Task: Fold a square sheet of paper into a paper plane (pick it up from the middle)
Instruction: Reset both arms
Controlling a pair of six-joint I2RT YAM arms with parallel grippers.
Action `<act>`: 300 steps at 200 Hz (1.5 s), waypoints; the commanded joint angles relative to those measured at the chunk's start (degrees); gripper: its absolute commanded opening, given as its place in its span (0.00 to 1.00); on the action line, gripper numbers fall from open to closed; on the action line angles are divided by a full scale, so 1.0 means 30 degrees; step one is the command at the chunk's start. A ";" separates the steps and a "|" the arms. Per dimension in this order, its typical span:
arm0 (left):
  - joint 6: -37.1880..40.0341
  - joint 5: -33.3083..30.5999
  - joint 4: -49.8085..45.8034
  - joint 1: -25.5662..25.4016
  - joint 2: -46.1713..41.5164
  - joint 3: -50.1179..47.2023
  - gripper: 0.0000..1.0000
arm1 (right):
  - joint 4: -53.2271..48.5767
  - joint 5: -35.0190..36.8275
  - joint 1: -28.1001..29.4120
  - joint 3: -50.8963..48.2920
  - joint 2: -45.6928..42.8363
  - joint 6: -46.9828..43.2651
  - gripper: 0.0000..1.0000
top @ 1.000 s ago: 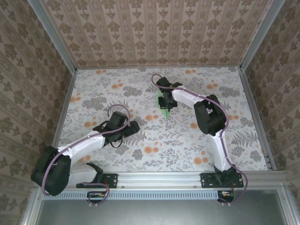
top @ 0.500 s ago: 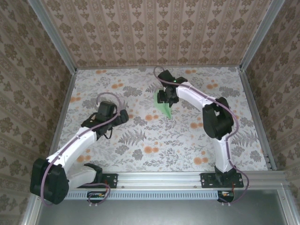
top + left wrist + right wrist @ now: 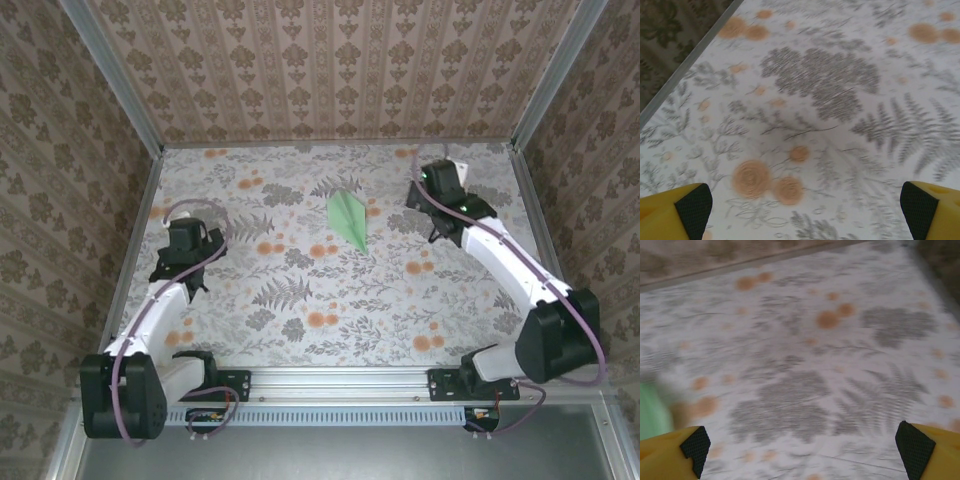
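Note:
The pale green paper plane lies flat on the floral tabletop at the centre back, a slim folded dart with its point toward the near right. Nothing touches it. My left gripper hovers over the left side of the table, far from the plane. In the left wrist view it is open, with bare tabletop between its yellow fingers. My right gripper is at the back right, to the right of the plane. It is open too, and the plane shows as a green blur at the left edge.
Patterned walls with metal frame rails close in the table on the left, back and right. The left rail runs close to my left gripper. The arm bases sit on the near rail.
My right gripper has let go of the green paper and swung away to the back right. My left arm has swept from the middle to the left side. The plane now lies alone.

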 commanded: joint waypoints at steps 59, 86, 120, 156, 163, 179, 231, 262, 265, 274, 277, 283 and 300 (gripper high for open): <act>0.4319 0.1516 1.1163 0.1321 0.1482 -0.3950 1.00 | 1.2274 0.2128 -0.3168 -0.8774 -0.0251 -0.4053 1.00; 0.5304 0.3007 1.3381 0.1385 0.2901 -0.4058 1.00 | 1.6305 -0.0130 -0.3244 -1.0408 0.0464 -0.5271 1.00; 0.6059 0.5460 1.6698 0.1490 0.5054 -0.3872 1.00 | 1.8869 -0.2846 -0.3412 -1.1311 0.0463 -0.6629 1.00; 0.6229 0.5816 1.9443 0.1601 0.8328 -0.3597 1.00 | 2.2211 -0.5289 -0.4236 -1.2203 0.2237 -0.6504 1.00; 0.6248 0.5819 1.9630 0.1597 0.8764 -0.3506 1.00 | 2.2560 -0.5709 -0.4291 -1.2182 0.2561 -0.6593 1.00; 0.6251 0.5850 1.9384 0.1580 0.8691 -0.3420 1.00 | 2.2736 -0.6192 -0.4348 -1.2302 0.2592 -0.6692 1.00; 0.6734 0.4156 1.8822 0.0779 0.8800 -0.3044 1.00 | 2.4260 -0.6912 -0.4328 -1.2779 0.3331 -0.7074 1.00; 0.7192 0.4560 1.8471 0.0577 0.8833 -0.2826 1.00 | 2.4099 -0.6896 -0.4327 -1.2725 0.3330 -0.7059 1.00; 0.7198 0.4512 1.8478 0.0572 0.8809 -0.2852 1.00 | 2.4072 -0.6896 -0.4328 -1.2712 0.3297 -0.7059 1.00; 0.7222 0.4471 1.8473 0.0537 0.8850 -0.2813 1.00 | 2.4061 -0.6897 -0.4328 -1.2710 0.3315 -0.7060 1.00; 0.7180 0.4493 1.8452 0.0526 0.8863 -0.2784 1.00 | 2.4067 -0.6897 -0.4328 -1.2706 0.3310 -0.7059 1.00; 0.7141 0.4676 1.8372 0.0595 0.8864 -0.2742 1.00 | 2.4066 -0.6900 -0.4328 -1.2705 0.3334 -0.7061 1.00; 0.7148 0.4867 1.8275 0.0704 0.8840 -0.2707 1.00 | 2.4060 -0.6900 -0.4328 -1.2706 0.3330 -0.7059 1.00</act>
